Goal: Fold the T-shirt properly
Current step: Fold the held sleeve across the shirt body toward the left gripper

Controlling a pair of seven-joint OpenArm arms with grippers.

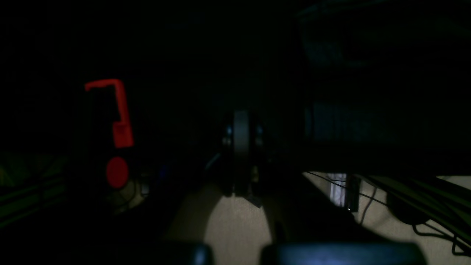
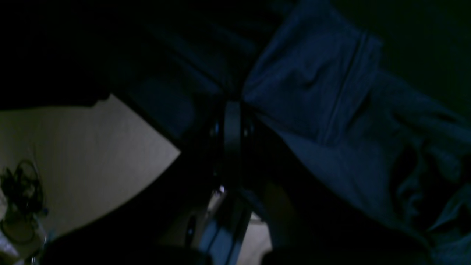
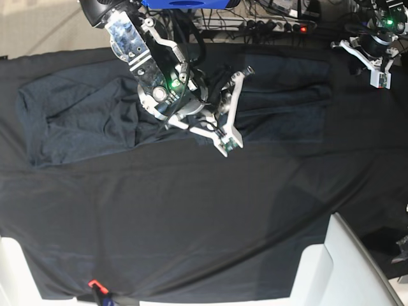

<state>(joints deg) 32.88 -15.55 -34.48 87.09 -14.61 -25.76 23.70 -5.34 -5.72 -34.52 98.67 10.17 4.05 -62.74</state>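
The T-shirt [image 3: 76, 115] lies spread along the back of the black-clothed table [image 3: 191, 223], reaching from the far left to about the right third. My right arm [image 3: 169, 95] leans over its middle. In the right wrist view my right gripper [image 2: 232, 106] is shut, and bluish-grey shirt fabric [image 2: 312, 84] with a stitched hem bunches at its tip, apparently pinched. My left gripper [image 1: 241, 147] is shut on nothing and hangs off the cloth at the table's back right corner [image 3: 381, 75], apart from the shirt.
A red clamp [image 1: 117, 110] shows in the dark left wrist view, with cables [image 1: 423, 206] on the pale floor. A power strip [image 3: 280, 25] lies behind the table. A white frame [image 3: 344, 268] stands at the front right. A small red-tipped item [image 3: 94, 284] sits at the front edge.
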